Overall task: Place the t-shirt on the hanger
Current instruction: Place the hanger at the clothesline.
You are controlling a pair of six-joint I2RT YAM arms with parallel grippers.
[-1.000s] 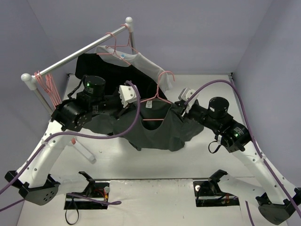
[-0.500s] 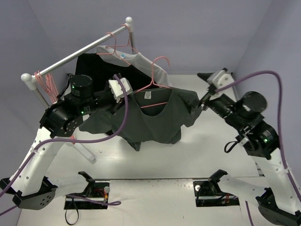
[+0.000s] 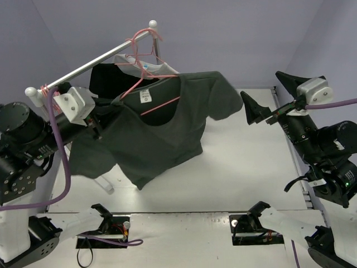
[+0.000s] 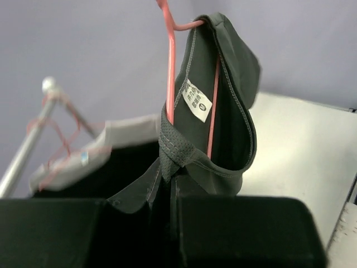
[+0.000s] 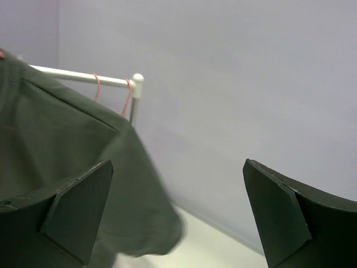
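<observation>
Has let go with the right gripper (image 3: 270, 95) since a second ago and backed off rightward, fingers spread wide, empty. Pinches a shoulder of the t-shirt (image 3: 150, 139) and the wire of the hanger (image 3: 162, 106) together in the left gripper (image 4: 173, 201), now lifted up by the rail (image 3: 83, 70) (hooked on or not, cannot tell). Looks dressed; probably only hanging remains. Counted: two grippers; three shirts, with a black shirt (image 3: 103, 78) and a pale shirt (image 3: 159, 68) behind; spare hangers (image 3: 44, 90) too bunched to number.

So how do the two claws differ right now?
The left claw is shut, pinching the dark grey-green cloth t-shirt; the right claw gapes open, empty. The left claw sits near the silver metal rail; the right claw hangs clear of the t-shirt. Both are black.
</observation>
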